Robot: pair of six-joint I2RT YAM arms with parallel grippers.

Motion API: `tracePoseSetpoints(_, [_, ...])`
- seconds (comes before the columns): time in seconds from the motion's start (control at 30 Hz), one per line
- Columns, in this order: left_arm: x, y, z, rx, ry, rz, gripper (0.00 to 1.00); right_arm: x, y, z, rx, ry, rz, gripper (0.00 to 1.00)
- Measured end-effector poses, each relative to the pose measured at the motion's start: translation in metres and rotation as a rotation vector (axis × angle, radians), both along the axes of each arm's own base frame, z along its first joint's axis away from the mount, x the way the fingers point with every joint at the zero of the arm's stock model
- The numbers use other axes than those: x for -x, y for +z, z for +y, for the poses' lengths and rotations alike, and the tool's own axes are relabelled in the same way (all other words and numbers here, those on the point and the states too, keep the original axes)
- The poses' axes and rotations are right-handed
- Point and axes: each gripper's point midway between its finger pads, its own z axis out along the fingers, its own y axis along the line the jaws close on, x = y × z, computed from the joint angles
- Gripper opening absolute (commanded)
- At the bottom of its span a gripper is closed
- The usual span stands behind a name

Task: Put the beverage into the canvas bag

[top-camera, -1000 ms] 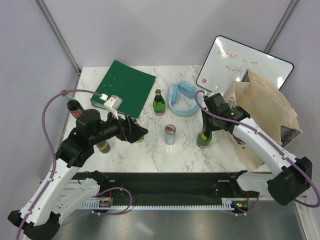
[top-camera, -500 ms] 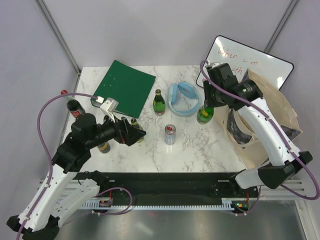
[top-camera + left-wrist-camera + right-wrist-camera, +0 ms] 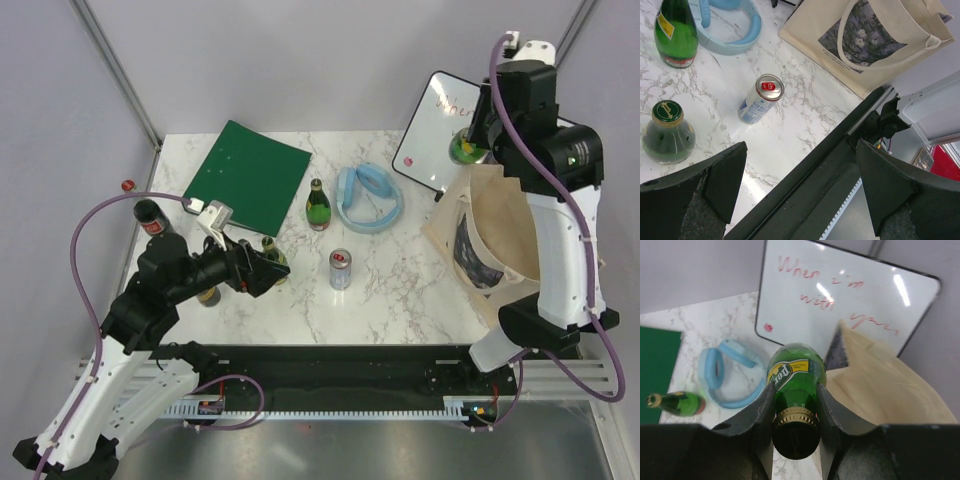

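The green Perrier bottle [image 3: 466, 148] is up in the air, gripped by the neck, hanging over the far rim of the canvas bag [image 3: 503, 215] and not yet inside it. The right gripper [image 3: 472, 138] is clenched on that bottle. From the right wrist view, both fingers [image 3: 759, 416] press against the neck just above the gold collar, and the yellow label faces the camera. The right arm stands tall at the right edge of the table.

The tan bag sits below the bottle with its mouth open. Its dark printed patch faces left toward the middle of the table, and a handle loops over the patch in the left wrist view. Behind the bottle leans the whiteboard [image 3: 436, 125], with red handwriting across it.

Further out on the marble table [image 3: 400, 290], light blue headphones [image 3: 371, 198] lie to the left of the whiteboard. A green bottle [image 3: 318, 205] stands upright just beside them, and a drink can [image 3: 341, 268] stands nearer the arms. A green folder [image 3: 250, 175] lies at the far left.

The left gripper [image 3: 268, 270] is spread wide and holds nothing, high over the table. A small gold-capped bottle [image 3: 667, 134] stands just beside it, and the can is well apart to its right.
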Motion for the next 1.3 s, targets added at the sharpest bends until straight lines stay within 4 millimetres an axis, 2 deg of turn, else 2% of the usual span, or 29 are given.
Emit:
tracePoseSetpoints(0.13, [0.003, -0.003, 0.001, 0.001, -0.003, 0.000, 0.98, 0.022, 0.026, -0.034, 0.032, -0.119, -0.087, 0.00])
tracePoseSetpoints(0.3, [0.006, -0.004, 0.002, 0.005, -0.006, -0.006, 0.98, 0.068, 0.066, -0.067, 0.025, -0.208, -0.239, 0.00])
tracePoseSetpoints(0.4, [0.006, -0.005, 0.002, 0.004, -0.006, -0.004, 0.98, 0.091, 0.073, -0.084, 0.025, -0.264, -0.283, 0.00])
tracePoseSetpoints(0.47, [0.006, -0.005, 0.002, 0.004, -0.006, -0.004, 0.98, 0.100, 0.060, -0.091, 0.043, -0.291, -0.258, 0.00])
tracePoseSetpoints(0.57, [0.006, -0.005, 0.002, 0.004, -0.006, -0.004, 0.98, 0.102, 0.025, -0.094, 0.085, -0.306, -0.168, 0.00])
tracePoseSetpoints(0.67, [0.005, -0.006, 0.002, 0.002, -0.007, 0.000, 0.98, 0.091, -0.016, -0.089, 0.136, -0.306, -0.051, 0.00])
tracePoseSetpoints(0.83, [0.005, -0.006, 0.002, 0.000, -0.007, 0.001, 0.98, 0.058, -0.064, -0.081, 0.165, -0.298, 0.068, 0.00])
tracePoseSetpoints(0.9, [0.005, -0.006, 0.002, 0.000, -0.007, 0.002, 0.98, 0.046, -0.072, -0.082, 0.157, -0.308, 0.085, 0.00])
tracePoseSetpoints(1.0, [0.004, -0.007, 0.001, -0.002, -0.007, 0.005, 0.98, 0.031, -0.071, -0.086, 0.134, -0.326, 0.062, 0.00])
tracePoseSetpoints(1.17, [0.002, -0.010, 0.000, -0.009, -0.006, 0.015, 0.98, 0.021, -0.065, -0.093, 0.111, -0.356, 0.009, 0.00])
tracePoseSetpoints(1.23, [0.001, -0.011, 0.000, -0.015, -0.008, 0.016, 0.98, 0.020, -0.075, -0.098, 0.093, -0.378, -0.008, 0.00])
tracePoseSetpoints(1.3, [-0.001, -0.013, -0.001, -0.025, -0.010, 0.016, 0.99, 0.025, -0.103, -0.108, 0.074, -0.407, 0.022, 0.00])
